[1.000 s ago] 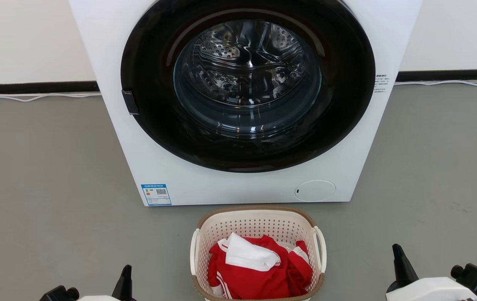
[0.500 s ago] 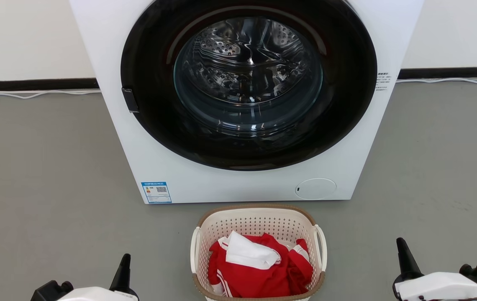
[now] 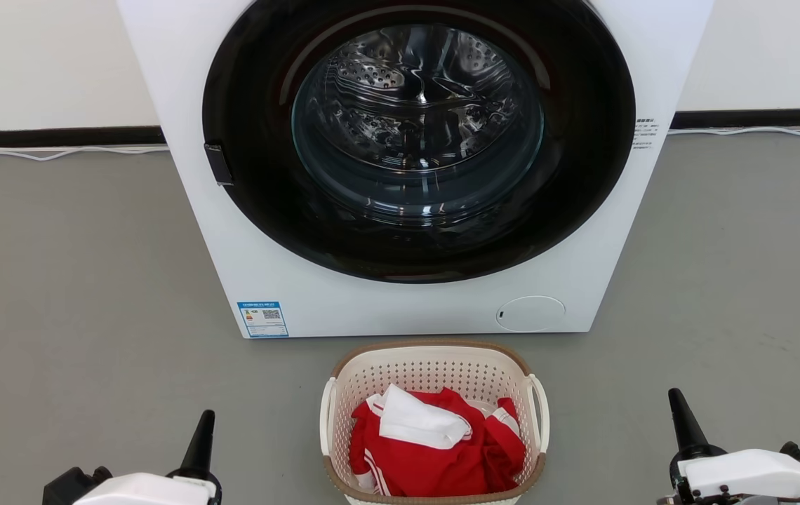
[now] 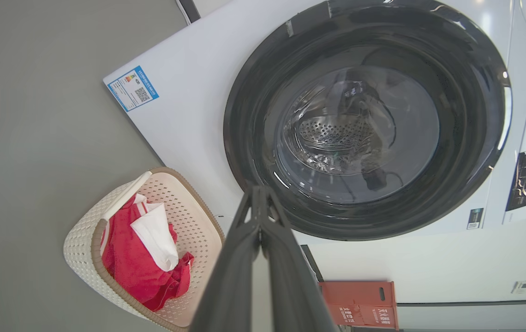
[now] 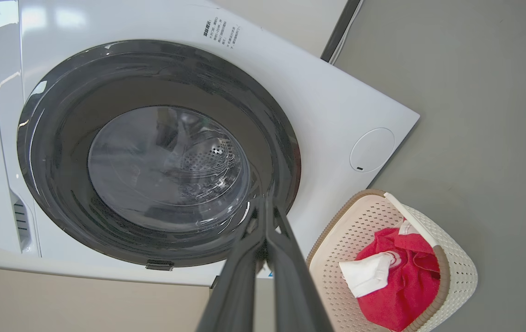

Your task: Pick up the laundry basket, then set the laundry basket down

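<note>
Here, laundry basket (image 3: pixel 435 370) on floor (image 3: pixel 77 280) before washer (image 3: pixel 400 308).

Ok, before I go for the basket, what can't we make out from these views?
laundry basket: near end cut off by the head view's bottom edge.
Its floor: covered by the red and white clothes in all three views.
left gripper and right gripper: head view shows one dark tip each, the rest behind pale wrist housings.
blue label on the washer: print too small to read.
</note>
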Robot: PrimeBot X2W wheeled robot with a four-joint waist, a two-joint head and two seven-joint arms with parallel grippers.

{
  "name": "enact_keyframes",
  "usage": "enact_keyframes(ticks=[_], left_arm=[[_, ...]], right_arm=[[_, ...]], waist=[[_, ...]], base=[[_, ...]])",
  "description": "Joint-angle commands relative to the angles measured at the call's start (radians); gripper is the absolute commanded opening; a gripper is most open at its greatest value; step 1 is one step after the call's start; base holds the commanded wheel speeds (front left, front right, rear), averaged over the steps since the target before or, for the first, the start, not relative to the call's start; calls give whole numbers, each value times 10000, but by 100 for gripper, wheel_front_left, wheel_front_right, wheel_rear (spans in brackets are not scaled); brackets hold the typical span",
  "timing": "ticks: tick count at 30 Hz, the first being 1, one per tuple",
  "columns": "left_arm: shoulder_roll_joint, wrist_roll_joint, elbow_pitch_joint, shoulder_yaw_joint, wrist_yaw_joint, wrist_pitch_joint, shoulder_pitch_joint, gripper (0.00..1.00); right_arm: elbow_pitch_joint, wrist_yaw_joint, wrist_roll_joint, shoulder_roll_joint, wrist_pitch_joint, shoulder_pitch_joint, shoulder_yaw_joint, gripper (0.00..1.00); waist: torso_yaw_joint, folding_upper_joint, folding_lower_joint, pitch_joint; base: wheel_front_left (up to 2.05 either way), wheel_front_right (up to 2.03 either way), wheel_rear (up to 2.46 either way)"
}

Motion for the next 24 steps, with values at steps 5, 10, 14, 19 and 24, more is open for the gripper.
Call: enact_keyframes(ticks=[5, 10, 14, 19, 24], left_arm=[[71, -689, -463, 352, -172, 211, -641, 0], [67, -1170, -583, 439, -242, 355, -682, 0], [64, -1552, -679, 508, -297, 469, -715, 0], [61, -1937, -776, 578, -353, 584, -748, 0], [57, -2419, -897, 665, -422, 728, -789, 0]], right_arm=[[-523, 53, 841, -67, 249, -521, 81, 0], [-681, 56, 1439, -70, 392, -532, 42, 0], [-806, 58, 1913, -71, 506, -540, 12, 0], [-932, 60, 2391, -73, 621, -549, -19, 0], [-1090, 63, 2989, -75, 764, -560, -58, 0]], waist=[[9, 0, 0, 31], [16, 0, 0, 60], [22, 0, 0, 82], [27, 0, 0, 105], [35, 0, 0, 133]], base=[[0, 0, 0], [0, 0, 0], [0, 0, 0], [0, 0, 0], [0, 0, 0]])
